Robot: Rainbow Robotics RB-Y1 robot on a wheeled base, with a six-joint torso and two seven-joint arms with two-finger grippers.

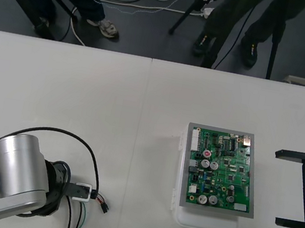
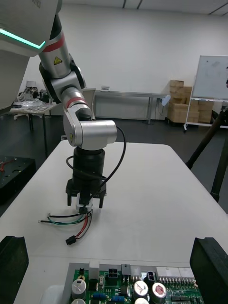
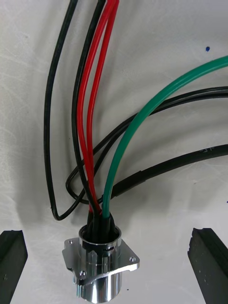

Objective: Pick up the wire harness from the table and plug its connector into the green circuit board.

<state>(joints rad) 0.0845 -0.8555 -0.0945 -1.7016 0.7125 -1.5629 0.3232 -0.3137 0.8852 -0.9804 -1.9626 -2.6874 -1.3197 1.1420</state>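
Fingers point(image 3: 12, 256) of the left gripper point(image 2: 85, 203) stand wide open astride the harness socket point(image 3: 100, 266). The pick-up likely needs them closed next. The right gripper point(image 1: 278, 186) waits open beside the board point(image 1: 222, 170).

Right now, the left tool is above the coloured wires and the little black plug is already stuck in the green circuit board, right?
No. The small black plug is not in the green circuit board; it lies on the plain light table near the left tool, as the front view shows. That tool is above the thin coloured wires.
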